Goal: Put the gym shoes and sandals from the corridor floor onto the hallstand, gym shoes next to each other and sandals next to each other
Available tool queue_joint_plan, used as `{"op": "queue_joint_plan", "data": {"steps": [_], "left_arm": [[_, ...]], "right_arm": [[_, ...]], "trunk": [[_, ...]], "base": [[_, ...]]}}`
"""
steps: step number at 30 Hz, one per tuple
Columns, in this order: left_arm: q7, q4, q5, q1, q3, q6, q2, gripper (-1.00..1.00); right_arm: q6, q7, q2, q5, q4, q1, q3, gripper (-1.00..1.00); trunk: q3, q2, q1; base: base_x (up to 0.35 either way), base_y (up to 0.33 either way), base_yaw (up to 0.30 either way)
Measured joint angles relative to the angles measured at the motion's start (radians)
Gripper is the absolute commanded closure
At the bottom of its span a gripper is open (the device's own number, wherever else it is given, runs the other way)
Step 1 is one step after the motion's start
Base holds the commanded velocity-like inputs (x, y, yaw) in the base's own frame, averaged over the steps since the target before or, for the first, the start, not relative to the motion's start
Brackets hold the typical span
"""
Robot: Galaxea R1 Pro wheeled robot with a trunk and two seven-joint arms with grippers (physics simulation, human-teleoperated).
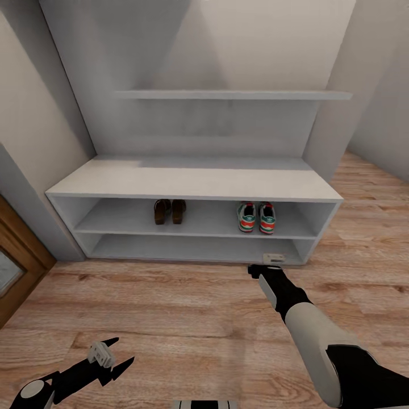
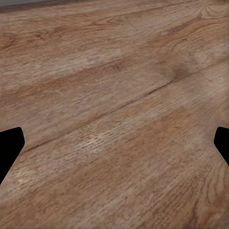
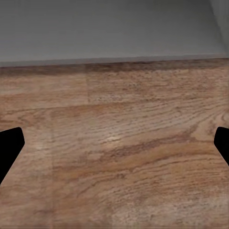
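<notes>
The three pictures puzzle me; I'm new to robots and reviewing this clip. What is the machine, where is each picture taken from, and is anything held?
It is a simulated two-armed wheeled robot. The large picture comes from its head camera, looking down at a pale hallstand. On the upper shoe tier stand two brown sandals side by side and two gym shoes side by side. The other two pictures come from wrist cameras, facing the wood floor. The left gripper and right gripper are open and hold nothing.

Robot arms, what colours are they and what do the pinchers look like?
The right arm has a white sleeve-like shell with black sections. The left gripper is black with two pointed fingers and a small grey block. The right gripper is black.
</notes>
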Motion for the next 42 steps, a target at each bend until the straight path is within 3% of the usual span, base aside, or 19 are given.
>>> {"op": "queue_joint_plan", "data": {"steps": [14,32,35,42], "left_arm": [[0.001,0.0,0.0,0.0,0.001,0.0,0.001,-1.0],[0.005,0.0,0.0,0.0,0.007,0.002,0.002,-1.0],[0.007,0.0,0.0,0.0,0.008,0.002,0.002,-1.0],[0.008,0.002,0.0,0.0,0.012,0.004,0.003,-1.0]], "right_arm": [[-0.146,0.029,0.0,0.0,0.024,0.087,0.0,-1.0],[-0.518,0.064,-0.003,0.003,0.228,0.206,0.0,-1.0],[-0.626,0.066,-0.009,0.039,0.279,0.232,0.0,-1.0],[-0.745,0.068,-0.01,0.151,0.326,0.296,0.0,-1.0]], "trunk": [[0.0,0.0,0.0],[0.0,0.0,0.0],[0.011,0.001,-0.001],[0.038,0.002,-0.005]], "base": [[0.0,0.0,0.0],[0.0,0.0,0.0],[0.0,0.0,0.0],[0.0,0.0,0.0]]}}
